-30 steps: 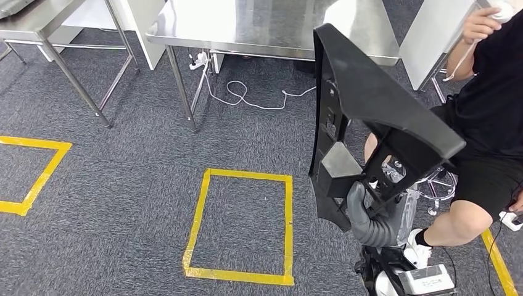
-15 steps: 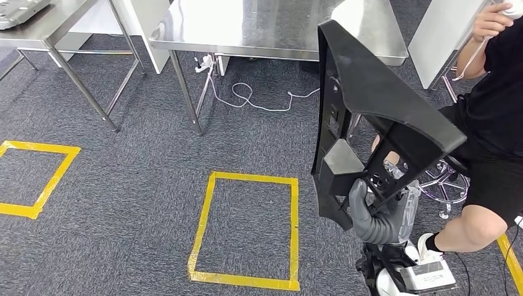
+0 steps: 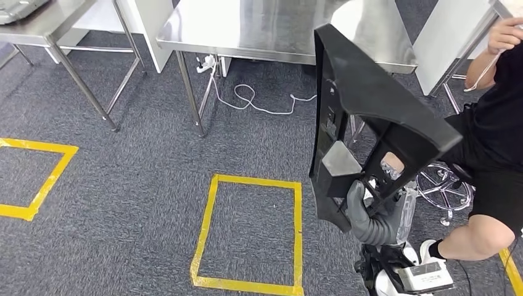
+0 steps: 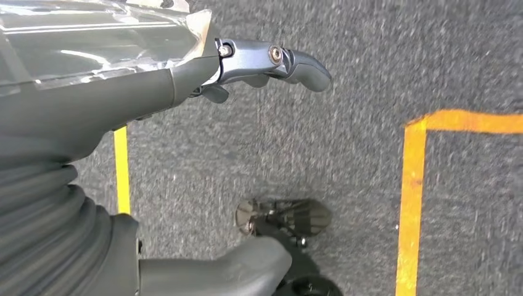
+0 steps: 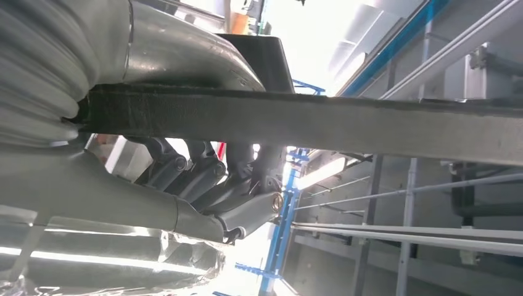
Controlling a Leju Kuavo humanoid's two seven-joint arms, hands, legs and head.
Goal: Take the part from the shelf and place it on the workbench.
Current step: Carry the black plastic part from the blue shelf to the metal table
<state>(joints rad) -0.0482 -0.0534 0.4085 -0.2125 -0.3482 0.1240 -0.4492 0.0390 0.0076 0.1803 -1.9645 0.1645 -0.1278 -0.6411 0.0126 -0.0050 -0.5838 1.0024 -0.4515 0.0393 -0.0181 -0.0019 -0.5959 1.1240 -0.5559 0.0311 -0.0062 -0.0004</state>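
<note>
Gripping the part [image 3: 364, 111] still, right hand [image 3: 368, 217]; workbench [image 3: 271, 24] nearer.

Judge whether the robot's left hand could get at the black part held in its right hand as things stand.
Probably yes. The left hand hangs open over the carpet, holding nothing, and nothing stands between it and the black part gripped by the right hand.

The black part [image 3: 370, 117] hides most of the right hand [image 3: 369, 217] in the head view, and covers a stretch of the desk [image 3: 259, 28] behind it. The desk's far side runs off the picture's top edge. The seated person [image 3: 493, 123] is cut by the right edge.
</note>
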